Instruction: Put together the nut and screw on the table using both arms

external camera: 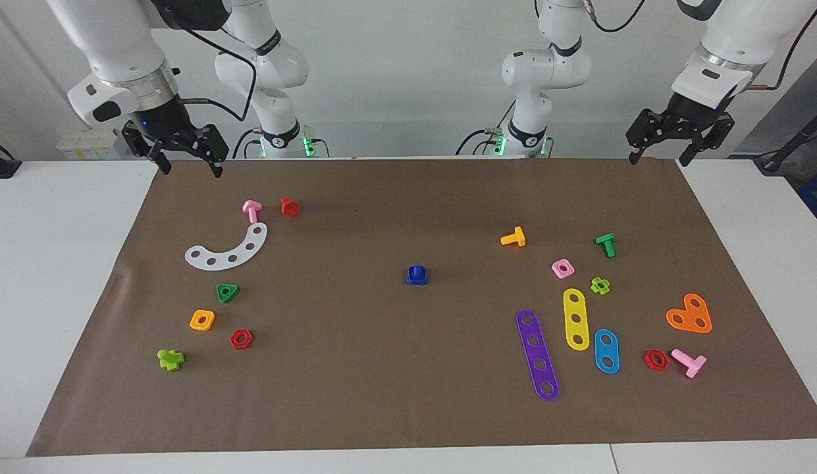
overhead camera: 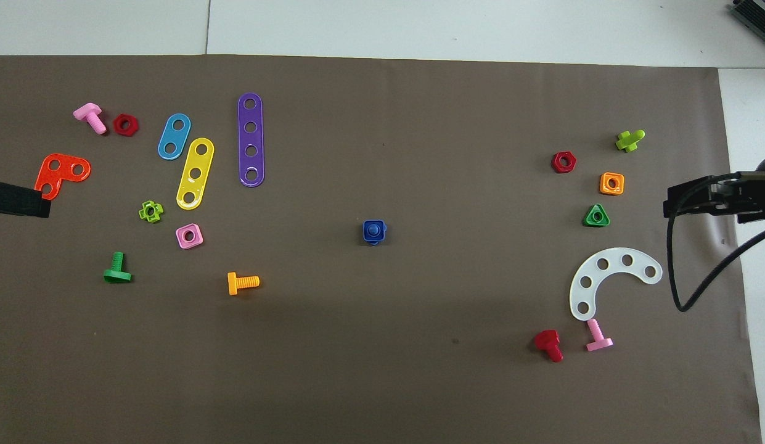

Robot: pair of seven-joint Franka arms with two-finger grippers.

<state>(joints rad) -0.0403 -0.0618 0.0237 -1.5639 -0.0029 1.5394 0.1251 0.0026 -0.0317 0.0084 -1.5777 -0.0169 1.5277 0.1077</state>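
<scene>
The blue nut (external camera: 417, 276) sits in the middle of the brown sheet of the table (external camera: 408, 395), with the blue screw (external camera: 417, 270) standing in its hole as one joined piece. From overhead the nut (overhead camera: 373, 230) shows the screw's shaft end in its hole, and a bit of the screw's head (overhead camera: 373, 242) pokes out beneath it. My left gripper (external camera: 658, 160) hangs open and empty over the middle of the sheet's edge at the left arm's end. My right gripper (external camera: 191, 170) hangs open and empty over the middle of the edge at the right arm's end.
Toward the right arm's end lie a white curved strip (external camera: 227, 250), pink (external camera: 251, 210) and red (external camera: 289, 207) screws, a green triangular nut (external camera: 227, 292) and an orange square nut (external camera: 202, 320). Toward the left arm's end lie purple (external camera: 537, 354) and yellow (external camera: 576, 318) strips, a pink nut (external camera: 563, 268) and an orange screw (external camera: 513, 237).
</scene>
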